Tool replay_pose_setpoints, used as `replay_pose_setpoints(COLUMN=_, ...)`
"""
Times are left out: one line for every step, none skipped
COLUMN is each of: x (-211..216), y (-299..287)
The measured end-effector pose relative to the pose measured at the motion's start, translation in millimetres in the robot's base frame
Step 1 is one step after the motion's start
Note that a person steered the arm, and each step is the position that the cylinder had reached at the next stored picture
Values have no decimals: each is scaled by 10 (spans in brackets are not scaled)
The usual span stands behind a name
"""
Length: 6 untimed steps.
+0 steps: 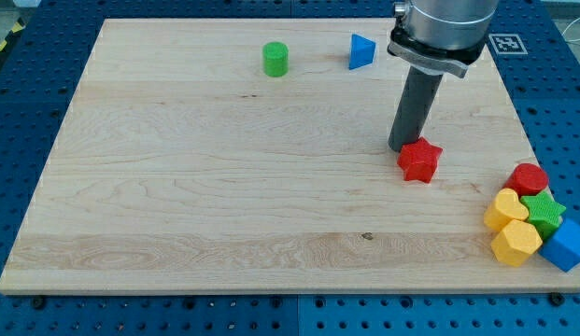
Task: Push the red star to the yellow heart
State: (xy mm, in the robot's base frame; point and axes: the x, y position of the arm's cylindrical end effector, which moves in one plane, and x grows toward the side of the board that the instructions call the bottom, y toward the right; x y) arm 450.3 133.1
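Observation:
The red star (420,160) lies on the wooden board at the view's right of centre. My tip (401,148) stands just to the star's upper left, touching or nearly touching it. The yellow heart (504,208) sits in a cluster of blocks at the view's lower right, about a hand's width right and below the star. The rod rises from the tip toward the view's top.
The cluster also holds a red cylinder (528,178), a green star (544,210), a yellow hexagon (516,244) and a blue block (567,245) at the board's right edge. A green cylinder (275,59) and a blue triangle (361,51) stand near the view's top.

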Motion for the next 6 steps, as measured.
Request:
replay_pose_setpoints(x=76, y=-134)
replay_pose_setpoints(x=205, y=-78)
replay_pose_setpoints(x=310, y=106)
replay_pose_setpoints(x=350, y=-142)
replay_pose_setpoints(x=418, y=-232)
replay_pose_setpoints(x=418, y=23)
